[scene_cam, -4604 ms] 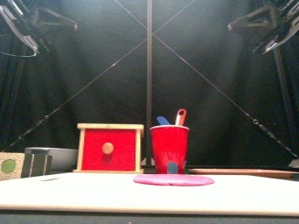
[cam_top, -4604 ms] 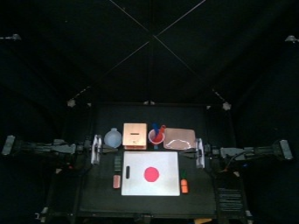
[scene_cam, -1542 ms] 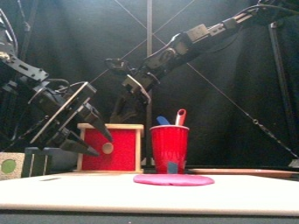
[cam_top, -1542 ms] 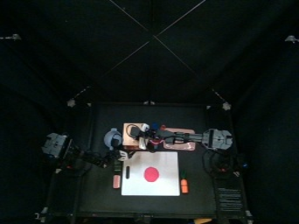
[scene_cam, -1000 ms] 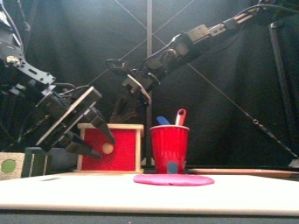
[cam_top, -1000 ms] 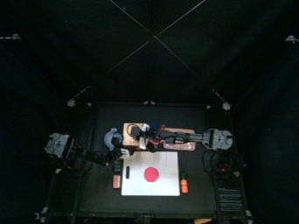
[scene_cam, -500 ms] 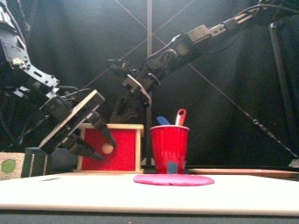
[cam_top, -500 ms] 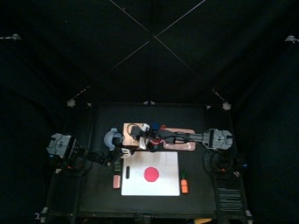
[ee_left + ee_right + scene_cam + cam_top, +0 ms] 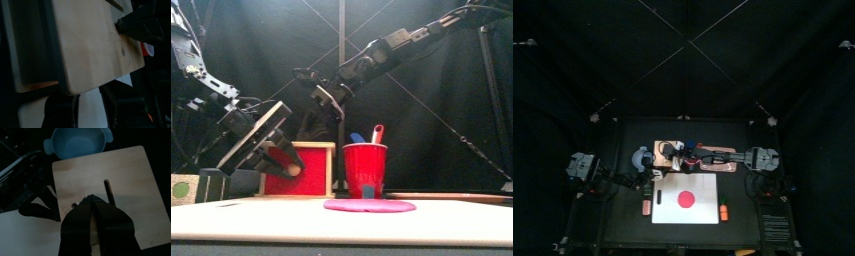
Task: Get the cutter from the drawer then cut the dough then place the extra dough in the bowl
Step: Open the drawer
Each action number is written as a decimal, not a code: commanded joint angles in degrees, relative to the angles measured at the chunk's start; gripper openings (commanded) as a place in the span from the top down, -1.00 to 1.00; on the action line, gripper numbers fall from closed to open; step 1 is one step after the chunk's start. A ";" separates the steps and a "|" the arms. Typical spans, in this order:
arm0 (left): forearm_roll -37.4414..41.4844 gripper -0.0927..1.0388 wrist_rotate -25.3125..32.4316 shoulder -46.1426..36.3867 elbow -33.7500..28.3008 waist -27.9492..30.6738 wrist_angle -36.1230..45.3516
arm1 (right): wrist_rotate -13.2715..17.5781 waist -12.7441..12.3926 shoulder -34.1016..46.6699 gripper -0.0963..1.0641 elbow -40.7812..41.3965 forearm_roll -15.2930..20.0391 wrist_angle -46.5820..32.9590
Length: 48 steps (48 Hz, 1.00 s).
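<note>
The red dough disc (image 9: 686, 197) lies mid-board on the white cutting board (image 9: 663, 212) at the counter's front. Behind the board stands the wooden box (image 9: 297, 170), its red drawer front facing forward, with the blue-grey bowl (image 9: 641, 158) just left of it. Your left tool (image 9: 90, 96), jaws apart, is at the drawer front. Your right tool (image 9: 93, 203), jaws together, is over the box's top.
</note>
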 commanded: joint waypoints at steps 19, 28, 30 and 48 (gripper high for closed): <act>-0.26 -0.03 0.09 -0.35 0.35 -2.55 1.32 | 0.26 -0.35 0.53 0.78 0.00 0.09 0.35; -0.35 -0.03 0.09 -0.53 0.35 -3.69 1.32 | 0.35 -0.53 0.62 0.78 0.00 0.09 0.35; -0.26 -0.03 0.09 -0.62 0.35 -3.87 1.32 | 0.35 -0.53 0.62 0.78 0.00 0.09 0.35; -0.35 -0.03 0.18 -1.14 0.44 -6.24 2.46 | 0.44 -0.53 0.79 0.78 0.09 0.09 0.35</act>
